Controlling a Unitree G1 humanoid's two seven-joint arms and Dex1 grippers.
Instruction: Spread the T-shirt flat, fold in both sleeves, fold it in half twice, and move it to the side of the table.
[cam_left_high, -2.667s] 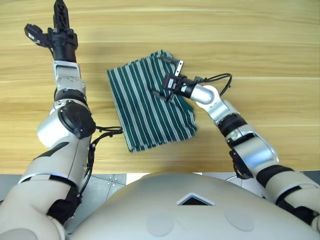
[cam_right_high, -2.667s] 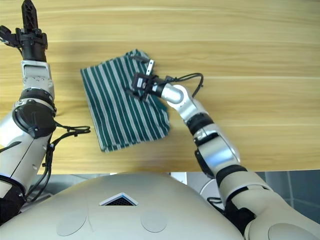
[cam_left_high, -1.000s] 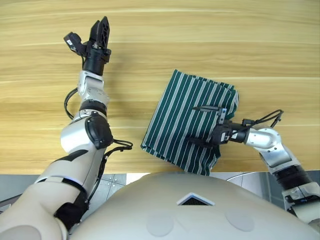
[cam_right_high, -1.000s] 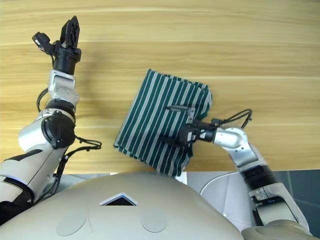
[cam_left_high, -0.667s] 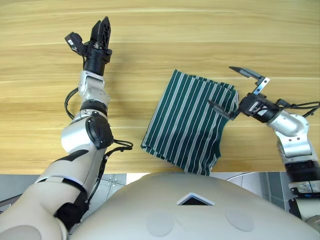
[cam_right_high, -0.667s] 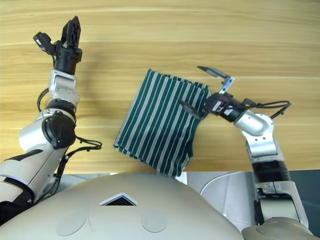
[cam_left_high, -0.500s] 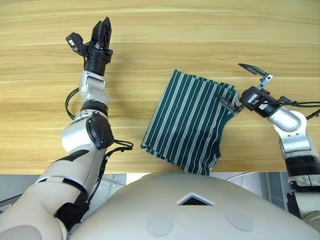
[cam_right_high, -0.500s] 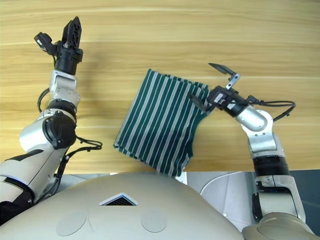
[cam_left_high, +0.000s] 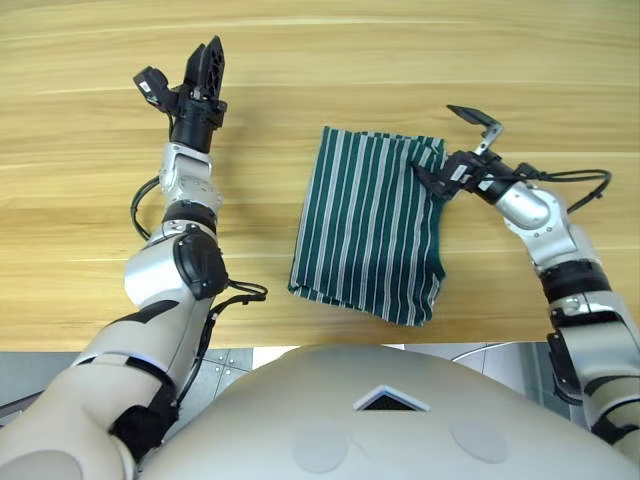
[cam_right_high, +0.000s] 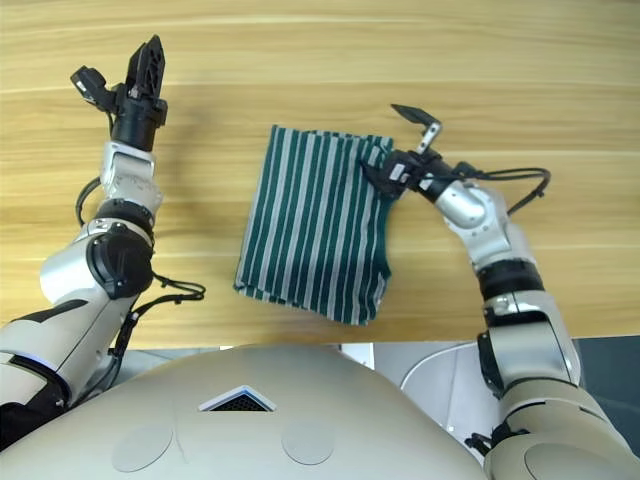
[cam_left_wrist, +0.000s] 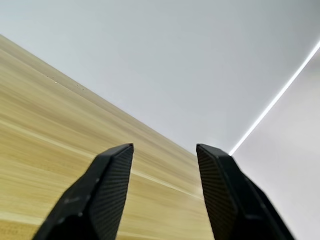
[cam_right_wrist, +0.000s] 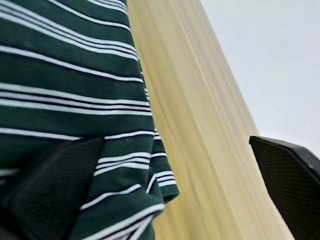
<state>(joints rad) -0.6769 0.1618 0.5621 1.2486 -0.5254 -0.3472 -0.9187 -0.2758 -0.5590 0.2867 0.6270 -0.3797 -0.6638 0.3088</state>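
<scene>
The folded T-shirt (cam_left_high: 368, 225), dark green with white stripes, lies as a compact rectangle near the table's front edge, slightly right of centre. My right gripper (cam_left_high: 452, 148) is open at its far right corner. One finger (cam_right_wrist: 50, 192) rests on the cloth (cam_right_wrist: 65, 75) and the other (cam_right_wrist: 292, 167) stands in the air above the wood. My left gripper (cam_left_high: 205, 68) is raised over the far left of the table, well away from the shirt. Its fingers (cam_left_wrist: 107, 187) are apart with nothing between them.
The wooden table (cam_left_high: 400, 60) stretches wide behind and to both sides of the shirt. Its front edge (cam_left_high: 250, 342) runs just below the shirt's near hem. Cables (cam_left_high: 585, 185) hang along my right forearm.
My right gripper left the shirt's right part, swung out right, then came to the far right corner. The shirt has turned and shifted to the right. My left arm moved and came lower.
</scene>
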